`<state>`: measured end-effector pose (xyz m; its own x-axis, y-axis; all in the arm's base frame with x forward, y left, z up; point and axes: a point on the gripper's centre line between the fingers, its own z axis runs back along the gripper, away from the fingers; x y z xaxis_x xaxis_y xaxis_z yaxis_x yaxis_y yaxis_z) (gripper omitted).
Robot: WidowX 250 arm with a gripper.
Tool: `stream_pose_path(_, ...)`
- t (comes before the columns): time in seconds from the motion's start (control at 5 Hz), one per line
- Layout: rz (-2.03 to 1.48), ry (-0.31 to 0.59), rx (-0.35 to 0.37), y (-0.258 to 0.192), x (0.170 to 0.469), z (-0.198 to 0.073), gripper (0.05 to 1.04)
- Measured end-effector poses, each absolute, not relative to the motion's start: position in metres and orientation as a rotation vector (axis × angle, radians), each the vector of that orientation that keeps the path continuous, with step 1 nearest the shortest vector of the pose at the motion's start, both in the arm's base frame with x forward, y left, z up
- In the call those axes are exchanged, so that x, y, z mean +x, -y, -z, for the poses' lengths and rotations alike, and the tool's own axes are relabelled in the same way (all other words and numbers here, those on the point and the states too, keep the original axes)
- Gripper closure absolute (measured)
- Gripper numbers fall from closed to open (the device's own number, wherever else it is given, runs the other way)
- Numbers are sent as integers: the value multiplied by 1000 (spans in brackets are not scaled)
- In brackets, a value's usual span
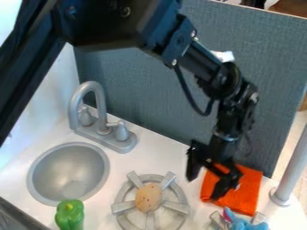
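Claw [203, 187] is seen w/ fingers apart, one overlapping the orange cloth [252, 191]; contact can't be confirmed. Cloth is spread on the counter [153, 157], btwn burner [123, 206] & post [291, 168]. Prob. light, soft, limp, not fragile; best pinched nr. an edge or at any raised fold.

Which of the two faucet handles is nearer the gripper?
The handle nearer the burner; the other handle is across the spout, closer to the white wall.
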<state>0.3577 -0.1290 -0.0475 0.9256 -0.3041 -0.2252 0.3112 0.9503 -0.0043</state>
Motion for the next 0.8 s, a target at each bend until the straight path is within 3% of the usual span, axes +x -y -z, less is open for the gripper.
stream_pose_path(0.2,245,-197,28,124,381,36,83)
stream_pose_path(0.4,223,-204,13,118,392,47,83)
stream_pose_path(0.6,207,-189,44,118,401,61,83)
stream_pose_path(0.8,248,-131,47,137,401,73,83)
